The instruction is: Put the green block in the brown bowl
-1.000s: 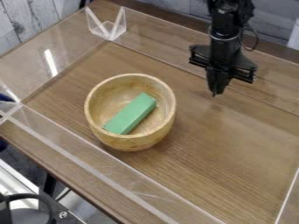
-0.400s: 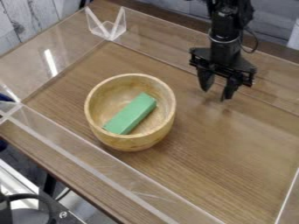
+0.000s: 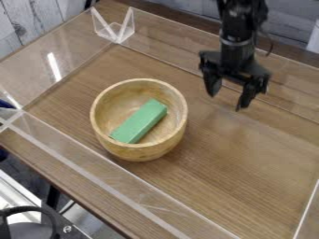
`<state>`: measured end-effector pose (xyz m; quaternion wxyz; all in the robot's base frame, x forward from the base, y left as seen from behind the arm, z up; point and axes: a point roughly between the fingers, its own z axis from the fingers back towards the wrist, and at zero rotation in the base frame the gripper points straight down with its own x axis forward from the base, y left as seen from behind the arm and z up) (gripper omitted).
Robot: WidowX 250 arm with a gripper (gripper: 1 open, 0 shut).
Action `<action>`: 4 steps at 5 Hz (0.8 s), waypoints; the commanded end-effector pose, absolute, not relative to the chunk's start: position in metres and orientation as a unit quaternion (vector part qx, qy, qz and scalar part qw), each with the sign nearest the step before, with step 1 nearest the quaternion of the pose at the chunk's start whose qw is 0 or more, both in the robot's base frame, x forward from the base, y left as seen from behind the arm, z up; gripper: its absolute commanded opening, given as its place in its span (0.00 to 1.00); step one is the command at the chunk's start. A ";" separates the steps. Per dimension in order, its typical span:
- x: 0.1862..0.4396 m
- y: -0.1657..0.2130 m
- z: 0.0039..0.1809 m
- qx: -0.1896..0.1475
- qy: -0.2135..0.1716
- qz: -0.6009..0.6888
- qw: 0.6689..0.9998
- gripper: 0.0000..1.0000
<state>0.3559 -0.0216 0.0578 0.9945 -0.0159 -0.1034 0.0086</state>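
Observation:
The green block (image 3: 138, 121) lies flat inside the brown bowl (image 3: 141, 91), slanting across its bottom. The wooden bowl stands left of centre on the table. My gripper (image 3: 230, 91) hangs to the right of the bowl and a little further back, pointing down just above the tabletop. Its two dark fingers are spread apart with nothing between them. It is well clear of the bowl's rim.
A low clear plastic wall (image 3: 75, 182) rims the wooden table (image 3: 237, 159). A clear angled bracket (image 3: 115, 25) stands at the back left corner. Dark cables (image 3: 25, 224) sit below the front left edge.
The gripper's fingers were together a second ago and have spread wide. The hand stays in about the same spot. The block and bowl have not moved.

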 end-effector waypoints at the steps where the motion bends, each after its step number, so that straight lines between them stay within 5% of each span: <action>1: 0.345 -0.016 0.106 -0.015 -0.148 0.010 0.989 1.00; 2: 0.323 -0.011 0.117 -0.014 -0.145 0.005 0.989 1.00; 4: 0.293 -0.023 0.111 -0.017 -0.117 -0.002 0.993 1.00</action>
